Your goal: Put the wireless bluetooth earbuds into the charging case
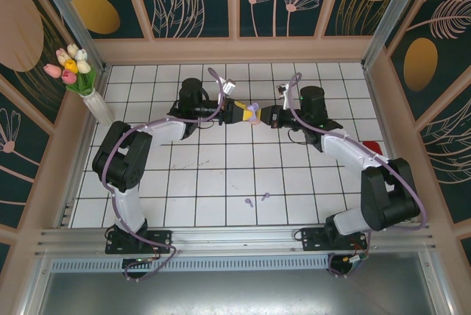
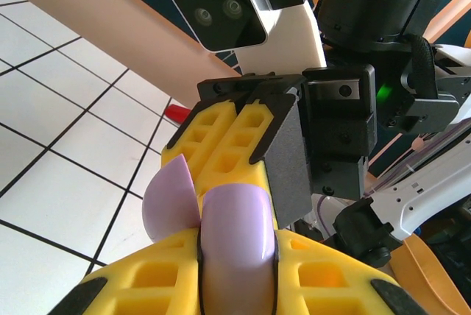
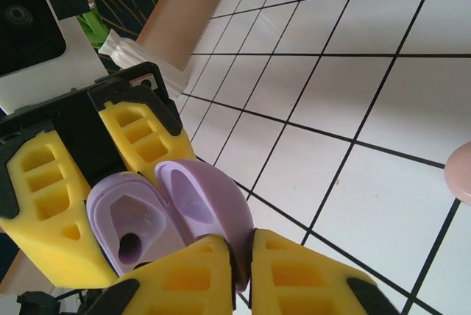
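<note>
The lilac charging case [image 1: 254,112] hangs in the air over the far middle of the table, held between both grippers. My left gripper [image 2: 237,245] is shut on the case's rounded body [image 2: 235,219]. My right gripper [image 3: 243,245] is shut on the opened lid [image 3: 199,193], which stands up from the base [image 3: 129,223]. The base's wells look empty. Two tiny lilac earbuds [image 1: 249,201] [image 1: 266,196] lie on the white tiles near the front, between the arm bases. The yellow fingers [image 3: 44,204] of the left gripper flank the base in the right wrist view.
A white vase of tulips [image 1: 77,72] stands at the far left corner. A red object [image 1: 373,146] sits by the right wall behind the right arm. A pale pink rounded thing [image 3: 462,171] lies on the tiles. Wooden walls [image 1: 235,50] ring the table.
</note>
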### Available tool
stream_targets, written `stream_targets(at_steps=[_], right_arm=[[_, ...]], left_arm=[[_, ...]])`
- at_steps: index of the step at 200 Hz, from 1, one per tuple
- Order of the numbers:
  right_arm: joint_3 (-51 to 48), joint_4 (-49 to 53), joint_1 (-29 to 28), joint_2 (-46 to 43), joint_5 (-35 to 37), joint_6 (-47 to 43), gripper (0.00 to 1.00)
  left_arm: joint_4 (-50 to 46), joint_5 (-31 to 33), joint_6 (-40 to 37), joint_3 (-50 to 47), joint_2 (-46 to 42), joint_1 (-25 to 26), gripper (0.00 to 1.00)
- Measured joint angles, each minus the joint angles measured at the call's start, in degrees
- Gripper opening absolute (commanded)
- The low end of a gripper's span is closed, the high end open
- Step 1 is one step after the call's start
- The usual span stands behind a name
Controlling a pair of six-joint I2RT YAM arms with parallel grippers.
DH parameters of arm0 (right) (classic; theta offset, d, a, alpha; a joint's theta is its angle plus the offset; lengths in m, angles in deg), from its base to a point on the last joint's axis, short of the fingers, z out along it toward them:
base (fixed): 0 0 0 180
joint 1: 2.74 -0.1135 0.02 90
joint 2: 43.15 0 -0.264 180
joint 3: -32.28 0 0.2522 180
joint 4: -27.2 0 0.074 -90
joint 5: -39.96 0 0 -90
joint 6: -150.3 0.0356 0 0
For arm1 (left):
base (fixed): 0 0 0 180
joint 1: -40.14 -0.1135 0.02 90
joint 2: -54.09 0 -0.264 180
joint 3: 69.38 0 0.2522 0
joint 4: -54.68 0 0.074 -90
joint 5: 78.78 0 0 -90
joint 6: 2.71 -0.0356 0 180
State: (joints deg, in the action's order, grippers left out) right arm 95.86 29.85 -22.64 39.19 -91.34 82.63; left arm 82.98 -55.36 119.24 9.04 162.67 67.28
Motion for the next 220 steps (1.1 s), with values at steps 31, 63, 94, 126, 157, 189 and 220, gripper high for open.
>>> stream_targets(at_steps=[31,63,94,126,157,189,220], right_arm=[[0.92,1.60,-0.70,0.00,1.27,-0.81,0.02],[1.66,2.60,-0.90,0.00,2.93,-1.03,0.01],[2.10,3.72,-0.90,0.00,4.61,-1.49,0.00],[3.21,6.12,-1.22,0.00,6.84,-3.48,0.00],[5.25,9.38,-1.31,0.00,10.14,-6.91,0.00],[7.23,11.61,-1.46,0.57,13.33,-11.58,0.00],[7.96,13.09,-2.08,1.25,15.65,-16.85,0.00]], left_arm=[[-0.42,0.09,-0.57,0.39,0.00,-0.02,0.38],[-0.96,0.00,-1.31,0.79,0.00,0.24,0.50],[-3.43,1.14,-2.80,1.09,0.00,0.28,0.57],[-11.30,2.69,-7.52,4.26,0.00,0.15,0.62],[-26.86,3.93,-16.70,13.07,-0.02,-0.83,0.67],[-45.75,4.96,-28.33,26.27,0.48,-2.38,0.70],[-62.90,6.01,-39.17,38.16,4.48,-2.93,0.70]])
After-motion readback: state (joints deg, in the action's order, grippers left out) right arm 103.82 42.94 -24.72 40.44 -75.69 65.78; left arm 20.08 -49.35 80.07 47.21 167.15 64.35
